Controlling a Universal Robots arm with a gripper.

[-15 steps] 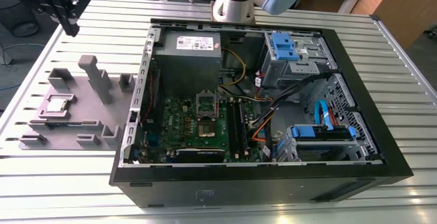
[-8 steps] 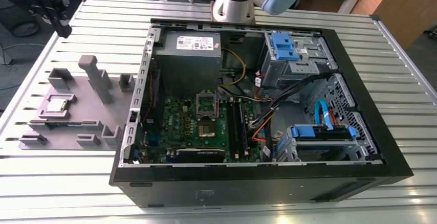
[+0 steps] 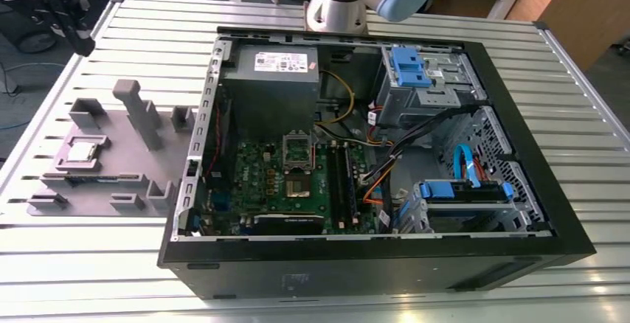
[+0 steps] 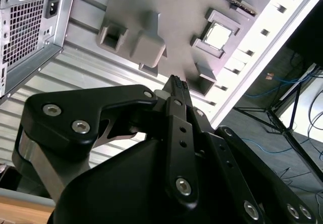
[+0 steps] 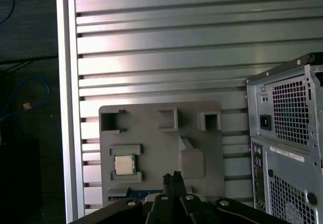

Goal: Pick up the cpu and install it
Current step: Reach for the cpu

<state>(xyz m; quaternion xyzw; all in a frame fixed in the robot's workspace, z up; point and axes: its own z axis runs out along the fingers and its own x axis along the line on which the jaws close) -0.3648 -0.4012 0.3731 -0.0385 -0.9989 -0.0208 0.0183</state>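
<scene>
Closed, empty end effector (image 5: pixel 171 176) points toward grey holder (image 5: pixel 161 146), whose recess holds the cpu (image 5: pixel 124 164).

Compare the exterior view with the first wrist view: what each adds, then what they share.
Exterior view adds: the PC case's open interior, with green motherboard and blue drive cages. First wrist view adds: the case's vented rear panel and the gripper. Both: the cpu lying in the grey holder block on the slatted table.
</scene>
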